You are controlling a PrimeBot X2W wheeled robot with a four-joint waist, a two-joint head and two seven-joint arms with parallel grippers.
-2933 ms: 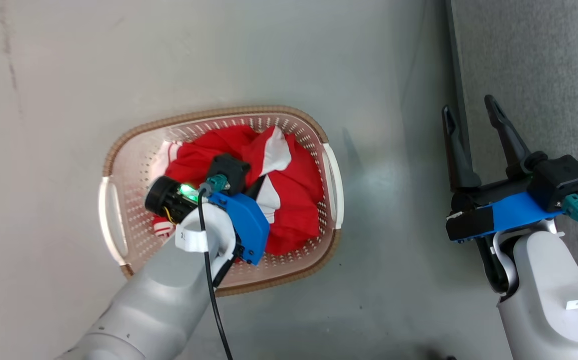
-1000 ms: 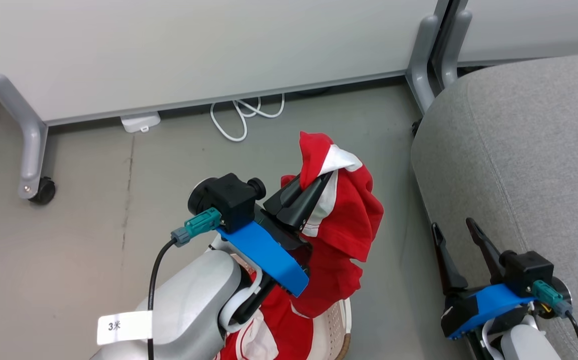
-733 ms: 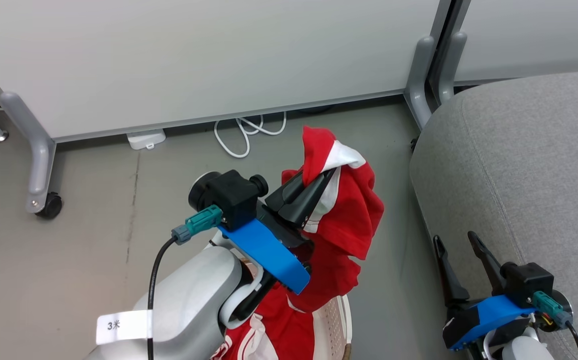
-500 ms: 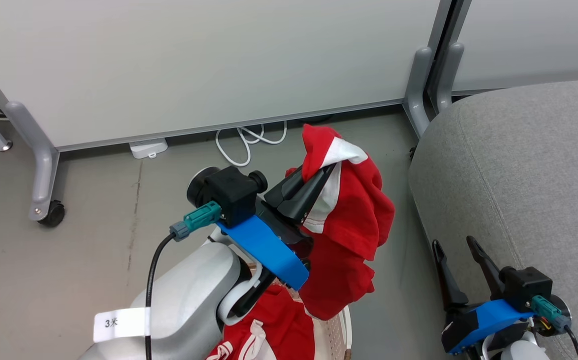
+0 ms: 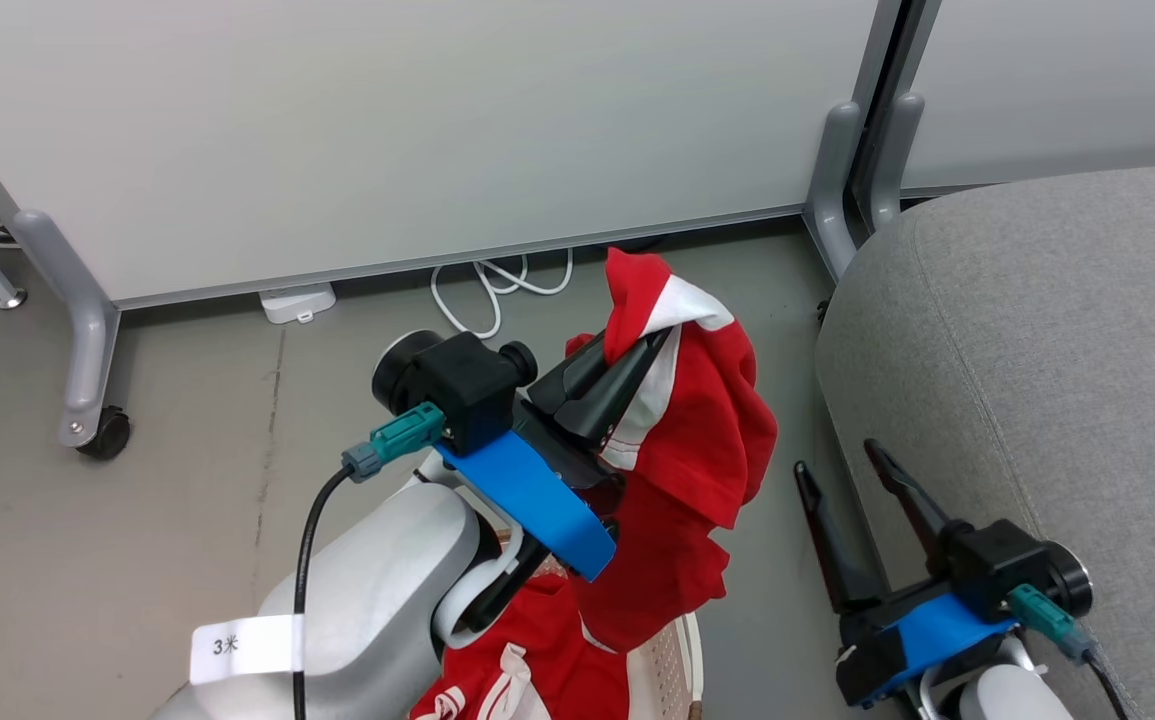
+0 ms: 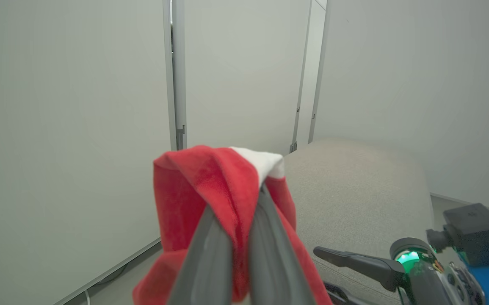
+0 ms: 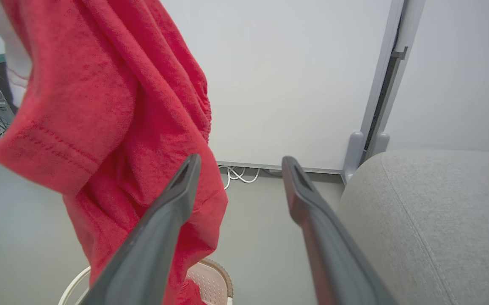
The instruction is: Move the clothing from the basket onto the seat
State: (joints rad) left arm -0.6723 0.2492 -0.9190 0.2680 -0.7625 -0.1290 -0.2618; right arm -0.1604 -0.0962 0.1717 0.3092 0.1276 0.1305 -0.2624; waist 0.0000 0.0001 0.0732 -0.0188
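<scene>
Left claw (image 5: 649,345) first: clamped tight on the red garment (image 5: 712,440), fingers pinched together right where a white panel meets the red. The garment is up in the air, hanging off my fingertips in loose folds. Its lower end comes down to the basket (image 5: 674,655) beneath my forearm, though I cannot tell whether it touches. Through my left wrist view, the fabric bunches over both fingers (image 6: 210,250) and makes a red-and-white peak above the tips.

More red clothing (image 5: 537,670) with white stripes lies in the basket, which stands on the floor (image 5: 137,520). I can see a slice of its perforated cream wall.

Now my right claw (image 5: 837,457): spread wide, nothing between the fingers, pointing up from low down, just beside the edge of the seat (image 5: 1037,330). In its wrist view the hanging garment is off to the left of the fingers; I cannot tell if they touch.

The grey seat sits to my right, a strip of floor between it and the garment. Beyond stand pale partition panels (image 5: 437,120) on grey legs, with a white cable (image 5: 497,285) looped at their foot.
</scene>
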